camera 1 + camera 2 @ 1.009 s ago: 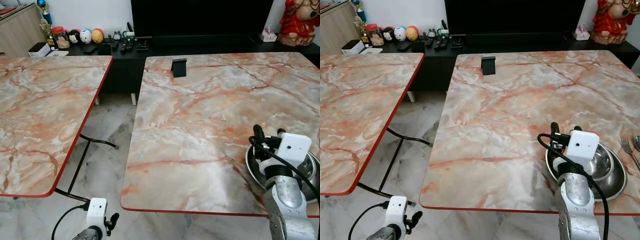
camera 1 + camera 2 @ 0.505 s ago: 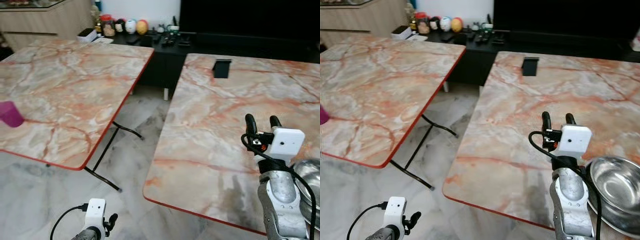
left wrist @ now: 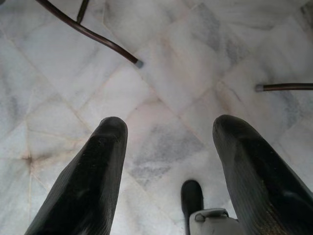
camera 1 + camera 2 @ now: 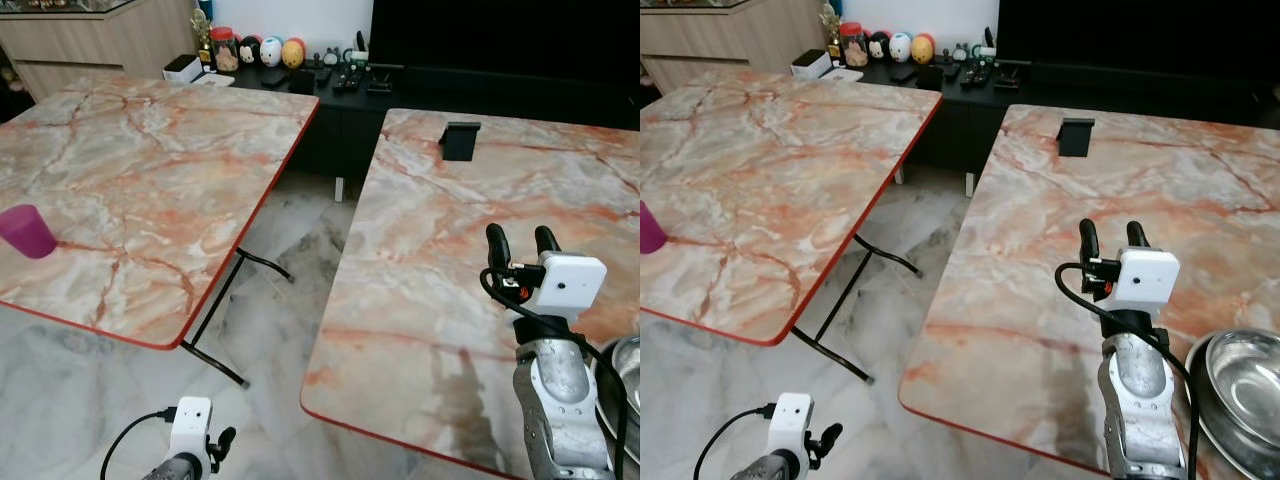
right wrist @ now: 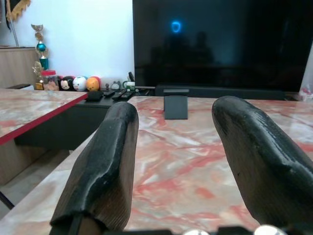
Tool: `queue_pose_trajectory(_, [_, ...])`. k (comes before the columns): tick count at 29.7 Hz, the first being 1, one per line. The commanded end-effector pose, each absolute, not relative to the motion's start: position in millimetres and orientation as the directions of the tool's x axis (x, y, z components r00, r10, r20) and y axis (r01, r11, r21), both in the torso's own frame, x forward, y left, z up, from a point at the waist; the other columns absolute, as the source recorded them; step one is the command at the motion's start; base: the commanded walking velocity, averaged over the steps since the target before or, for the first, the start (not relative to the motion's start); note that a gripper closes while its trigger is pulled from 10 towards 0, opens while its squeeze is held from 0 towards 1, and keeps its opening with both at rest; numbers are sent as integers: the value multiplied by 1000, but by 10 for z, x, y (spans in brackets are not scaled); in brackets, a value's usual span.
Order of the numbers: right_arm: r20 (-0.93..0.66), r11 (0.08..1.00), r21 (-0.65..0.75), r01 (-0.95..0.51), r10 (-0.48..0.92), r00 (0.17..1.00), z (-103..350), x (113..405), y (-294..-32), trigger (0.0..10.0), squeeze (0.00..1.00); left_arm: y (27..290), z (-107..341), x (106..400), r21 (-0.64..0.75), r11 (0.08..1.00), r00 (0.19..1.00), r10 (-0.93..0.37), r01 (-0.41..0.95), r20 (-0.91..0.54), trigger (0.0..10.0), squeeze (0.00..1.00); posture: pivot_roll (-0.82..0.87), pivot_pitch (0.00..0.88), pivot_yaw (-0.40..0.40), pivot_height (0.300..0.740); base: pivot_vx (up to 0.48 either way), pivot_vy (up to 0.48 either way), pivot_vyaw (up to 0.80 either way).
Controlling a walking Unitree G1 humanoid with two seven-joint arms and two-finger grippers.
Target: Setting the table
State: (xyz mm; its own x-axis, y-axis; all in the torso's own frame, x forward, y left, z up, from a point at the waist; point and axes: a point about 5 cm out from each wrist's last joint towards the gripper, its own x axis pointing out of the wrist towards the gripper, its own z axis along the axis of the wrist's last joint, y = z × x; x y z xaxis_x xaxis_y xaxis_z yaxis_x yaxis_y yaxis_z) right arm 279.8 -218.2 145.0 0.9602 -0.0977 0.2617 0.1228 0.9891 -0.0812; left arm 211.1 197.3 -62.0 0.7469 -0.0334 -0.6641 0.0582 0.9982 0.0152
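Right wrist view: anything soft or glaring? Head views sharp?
Right wrist view: the near black fingers fairly sharp, TV dark with one blue glint. Eye views: sharp, no motion blur; faint arm shadow on the right table; soft highlights in the steel bowl.

Both desks, the left desk (image 4: 150,170) and the right desk (image 4: 500,220), carry a glossy marble-patterned top in pink and orange with a thin red edge. The floor (image 3: 161,98) is polished pale marble tile. The bowl (image 4: 1245,385) is shiny steel (mirror-bright inside). The cup (image 4: 27,231) looks like matt magenta plastic.
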Motion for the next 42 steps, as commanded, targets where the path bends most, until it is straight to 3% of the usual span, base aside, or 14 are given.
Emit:
queue_pose_trajectory(1, [270, 989, -82, 119, -93, 958, 1465, 2810, -2186, 10000, 0, 2010, -632, 2079, 30, 998, 741, -23, 58, -671, 10000, 0, -58, 0, 42, 740, 0, 0, 788])
queue_pose_trajectory(42, [289, 995, -78, 67, -42, 956, 1483, 2841, -2110, 10000, 0, 2027, -616, 2105, 36, 998, 745, -12, 49, -667, 10000, 0, -45, 0, 39, 740, 0, 0, 792])
